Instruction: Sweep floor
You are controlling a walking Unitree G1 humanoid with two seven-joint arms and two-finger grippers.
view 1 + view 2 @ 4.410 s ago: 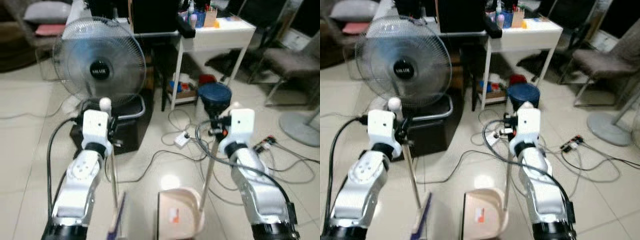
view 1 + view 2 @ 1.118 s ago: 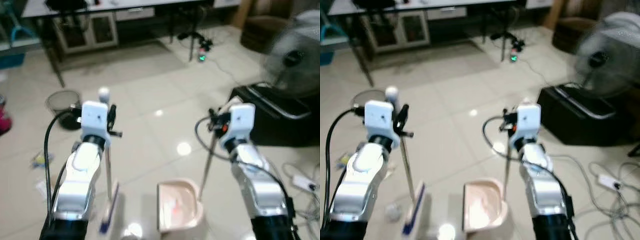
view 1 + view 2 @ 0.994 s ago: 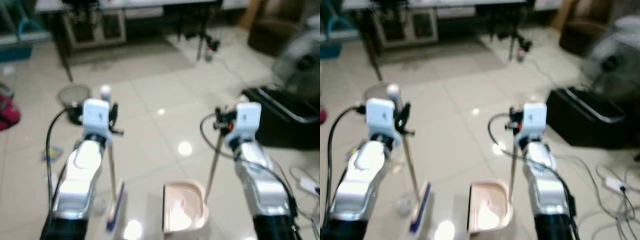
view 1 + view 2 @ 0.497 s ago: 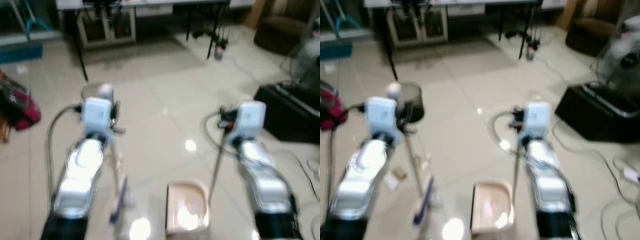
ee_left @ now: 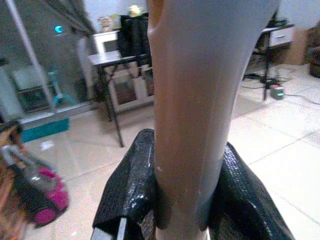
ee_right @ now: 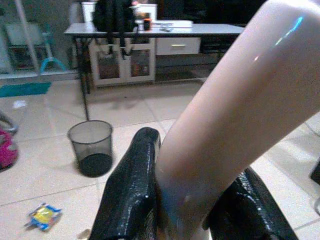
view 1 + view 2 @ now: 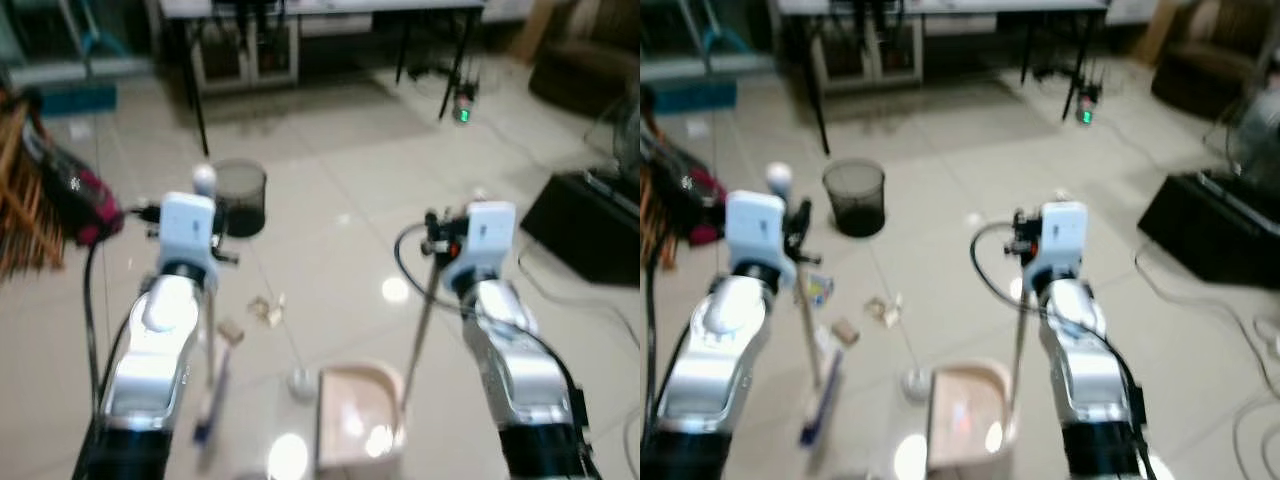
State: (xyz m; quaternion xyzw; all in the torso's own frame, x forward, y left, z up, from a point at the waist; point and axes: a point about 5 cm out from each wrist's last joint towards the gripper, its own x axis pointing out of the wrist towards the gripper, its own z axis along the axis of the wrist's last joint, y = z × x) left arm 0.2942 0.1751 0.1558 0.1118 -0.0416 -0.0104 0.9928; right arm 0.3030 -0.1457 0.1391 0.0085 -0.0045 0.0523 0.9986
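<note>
On the pale tiled floor (image 7: 940,200) just ahead of you lie the scraps you have yet to gather: a few crumpled bits of litter (image 7: 880,310) between the two arms, a small tan piece (image 7: 845,331) beside them, and a bright wrapper (image 7: 818,290) nearer the left arm. Only a small red-and-white piece shows in the dustpan's tray, so you should judge the sweeping as barely begun.

Your left gripper (image 5: 175,200) is clamped around the broom handle (image 7: 808,330), fingers pressed to either side of it, with the broom head (image 7: 818,405) resting low on the floor short of the litter. Your right gripper (image 6: 187,200) is closed the same way on the dustpan handle (image 7: 1019,340), holding the pan upright on the floor between your arms.

Beyond the litter stands a dark mesh wastebasket (image 7: 855,197), likely where the pan gets emptied. Farther off are a long table (image 7: 940,8) and, at the right, a black box (image 7: 1210,225).
</note>
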